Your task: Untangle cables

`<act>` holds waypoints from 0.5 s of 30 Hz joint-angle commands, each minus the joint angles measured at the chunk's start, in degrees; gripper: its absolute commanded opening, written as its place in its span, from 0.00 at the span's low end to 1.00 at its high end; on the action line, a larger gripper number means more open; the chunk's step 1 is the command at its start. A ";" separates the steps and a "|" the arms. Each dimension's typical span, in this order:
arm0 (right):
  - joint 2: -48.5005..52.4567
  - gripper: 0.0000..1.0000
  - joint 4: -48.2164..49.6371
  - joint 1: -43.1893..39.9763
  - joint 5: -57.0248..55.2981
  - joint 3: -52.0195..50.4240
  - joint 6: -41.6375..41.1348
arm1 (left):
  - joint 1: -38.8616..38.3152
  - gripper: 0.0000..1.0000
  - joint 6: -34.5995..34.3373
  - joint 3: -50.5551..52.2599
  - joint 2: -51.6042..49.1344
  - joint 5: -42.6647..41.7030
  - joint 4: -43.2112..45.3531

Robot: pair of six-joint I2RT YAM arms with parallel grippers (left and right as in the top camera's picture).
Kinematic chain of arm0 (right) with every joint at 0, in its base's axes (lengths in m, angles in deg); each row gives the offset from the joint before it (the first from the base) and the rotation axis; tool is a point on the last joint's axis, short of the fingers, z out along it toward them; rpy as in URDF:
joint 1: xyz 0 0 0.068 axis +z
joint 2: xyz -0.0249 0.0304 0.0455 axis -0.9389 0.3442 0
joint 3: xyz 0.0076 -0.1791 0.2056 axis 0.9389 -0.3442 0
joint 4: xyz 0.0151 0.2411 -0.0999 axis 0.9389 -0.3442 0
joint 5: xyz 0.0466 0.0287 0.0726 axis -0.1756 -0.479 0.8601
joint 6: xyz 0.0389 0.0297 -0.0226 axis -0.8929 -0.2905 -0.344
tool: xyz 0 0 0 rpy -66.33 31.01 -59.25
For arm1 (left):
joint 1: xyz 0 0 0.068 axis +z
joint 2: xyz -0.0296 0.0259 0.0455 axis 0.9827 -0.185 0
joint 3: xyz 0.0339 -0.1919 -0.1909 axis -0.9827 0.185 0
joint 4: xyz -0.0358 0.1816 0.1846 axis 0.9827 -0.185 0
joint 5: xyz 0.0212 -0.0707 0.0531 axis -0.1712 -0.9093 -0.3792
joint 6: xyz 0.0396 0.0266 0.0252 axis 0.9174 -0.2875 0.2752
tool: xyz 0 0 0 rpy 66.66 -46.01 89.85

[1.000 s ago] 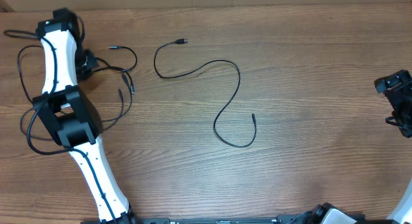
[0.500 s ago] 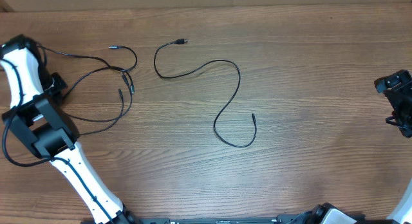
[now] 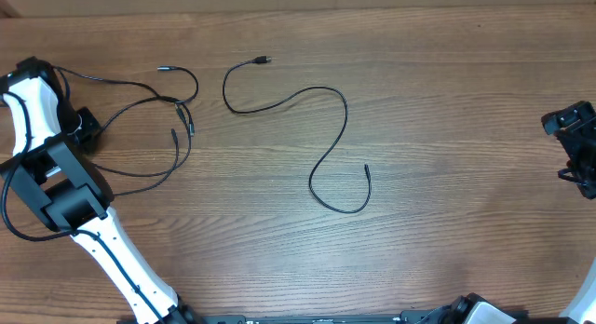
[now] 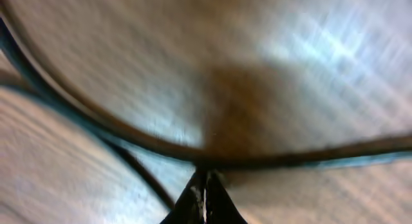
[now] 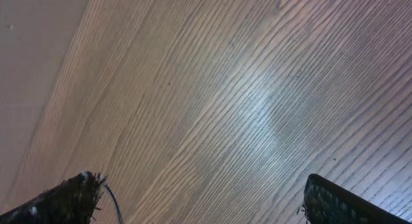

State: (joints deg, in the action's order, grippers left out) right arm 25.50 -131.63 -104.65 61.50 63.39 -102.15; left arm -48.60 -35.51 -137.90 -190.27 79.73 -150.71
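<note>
The left arm [image 3: 121, 254] comes up from the near edge of the worktop [image 3: 447, 101], bends at a black elbow, then runs on up the far left side with the wrist folded back down toward the wood. The left pincer [image 4: 205, 185] is clenched, tips pressed together. A strand of the tangled cables [image 3: 177, 110] runs right across those tips. It looks pinched, though the wrist view is pretty blurry. From there the strands lead off to the right into a knot of loops and plug ends. A separate loose cable [image 3: 331, 147] lies in an S shape mid-worktop, clear of the tangle. Over at the far right edge, the right pincer [image 3: 577, 149] sits with jaws spread wide, gripping nothing, well apart from every cable.
</note>
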 commanded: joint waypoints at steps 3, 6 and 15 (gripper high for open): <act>-0.15 1.00 0.31 -0.07 -0.61 0.63 0.46 | 0.07 0.04 1.14 4.76 -2.01 -2.03 8.39; -0.15 1.00 0.31 -0.07 -0.61 0.61 0.46 | 0.09 0.04 1.53 7.34 -2.01 -2.01 14.21; -0.15 1.00 0.31 -0.07 -0.61 0.63 0.46 | 0.00 0.05 1.55 11.96 -1.95 -2.64 26.49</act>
State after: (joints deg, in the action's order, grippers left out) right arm 25.50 -131.65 -104.65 61.48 63.39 -102.15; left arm -48.60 -35.09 -129.53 -187.34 79.73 -124.99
